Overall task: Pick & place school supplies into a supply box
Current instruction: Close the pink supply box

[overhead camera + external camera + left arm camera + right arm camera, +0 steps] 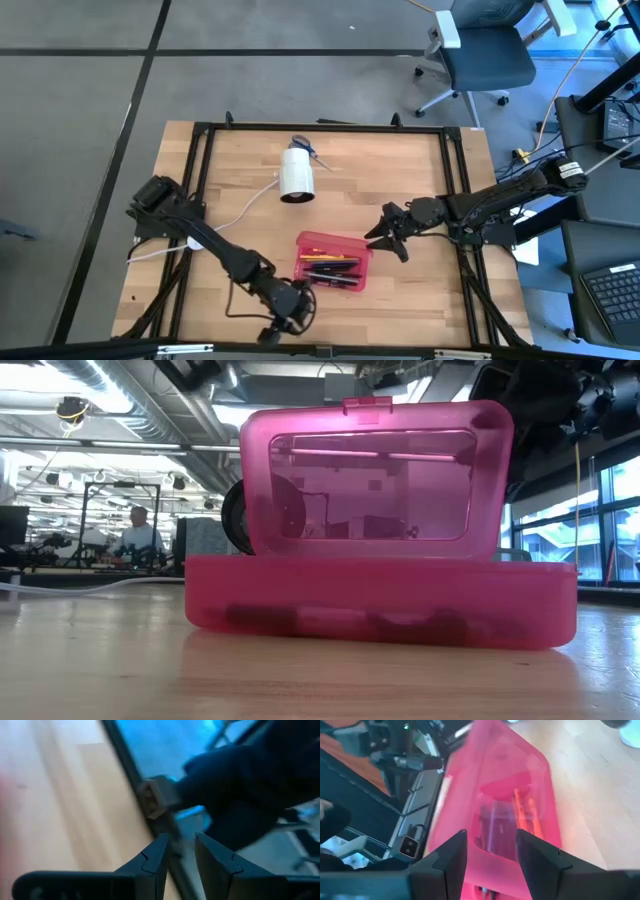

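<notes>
The supply box [333, 260] is a translucent pink case lying open near the table's near edge; in the low view its lid [375, 475] stands upright behind the tray [380, 600]. Several pens and pencils [330, 268] lie inside the tray, orange ones [525, 815] showing through the pink wall. My right gripper [386, 238] is open just to the right of the box's right end, and the box [495, 795] fills the view between and beyond its fingers [492, 865]. My left gripper [272, 332] is open at the near edge, left of the box, holding nothing [181, 857].
A white cylinder [297, 173] with a white cable [235, 210] lies toward the far middle of the table, a small blue thing [303, 148] behind it. A black frame [455, 180] rims the table. People sit in the room beyond [135, 535].
</notes>
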Tool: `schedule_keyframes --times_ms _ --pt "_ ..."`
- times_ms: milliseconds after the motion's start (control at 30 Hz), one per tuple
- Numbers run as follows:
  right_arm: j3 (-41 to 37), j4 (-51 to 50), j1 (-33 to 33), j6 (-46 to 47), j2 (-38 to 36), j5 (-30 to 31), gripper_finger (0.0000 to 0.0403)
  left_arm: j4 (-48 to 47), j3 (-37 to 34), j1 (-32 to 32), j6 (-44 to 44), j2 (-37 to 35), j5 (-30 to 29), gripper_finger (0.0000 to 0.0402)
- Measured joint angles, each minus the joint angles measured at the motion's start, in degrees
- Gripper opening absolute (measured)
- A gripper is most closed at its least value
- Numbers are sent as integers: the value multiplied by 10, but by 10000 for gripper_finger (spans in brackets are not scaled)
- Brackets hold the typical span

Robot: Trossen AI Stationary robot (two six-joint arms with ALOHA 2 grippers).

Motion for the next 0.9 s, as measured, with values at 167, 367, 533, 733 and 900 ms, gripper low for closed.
schedule_keyframes --times_ms 167,367,533,733,900 --pt "0 27 20 0 0 0 172 -48 0 -15 -35 -64 -30 84" --pt "0 35 52 1 15 42 172 -118 0 -25 -35 -130 -223 73" --pt "0 73 72 16 74 46 172 -142 0 -21 -34 -143 -293 68" --pt "0 152 93 27 145 46 172 -148 -2 -8 -35 -134 -316 67" --pt "1 174 114 45 196 73 172 -149 -25 14 -39 -120 -318 63"
